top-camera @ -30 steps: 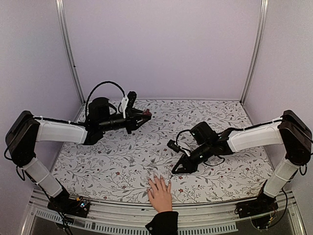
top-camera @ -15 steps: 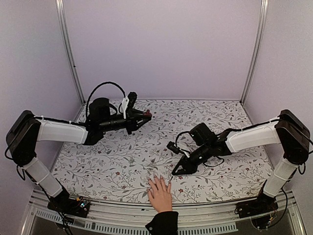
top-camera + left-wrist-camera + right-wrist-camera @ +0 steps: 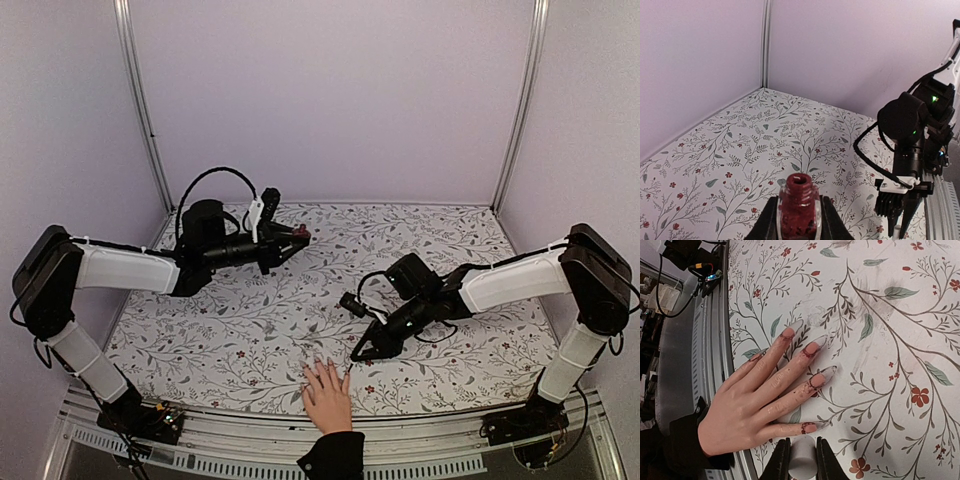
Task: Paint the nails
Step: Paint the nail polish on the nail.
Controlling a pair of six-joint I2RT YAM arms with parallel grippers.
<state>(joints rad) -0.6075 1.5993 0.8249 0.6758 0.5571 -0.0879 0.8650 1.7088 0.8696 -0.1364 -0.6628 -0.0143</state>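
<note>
Flat at the table's [image 3: 470, 240] near edge: hand [image 3: 327, 398], fingers spread, nails [image 3: 812, 347] smeared dark red. Just beyond the fingertips, right gripper [image 3: 358, 352], jaws clamped on white cap [image 3: 802, 460]. Farther back on the left, left gripper [image 3: 300, 235] squeezes open dark-red bottle [image 3: 799, 215] above the table.

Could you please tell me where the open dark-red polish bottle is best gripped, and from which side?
Grip the bottle across its body, below the narrow neck, from the side, as the left gripper does. Its mouth is open and points up, so keep it level.
</note>
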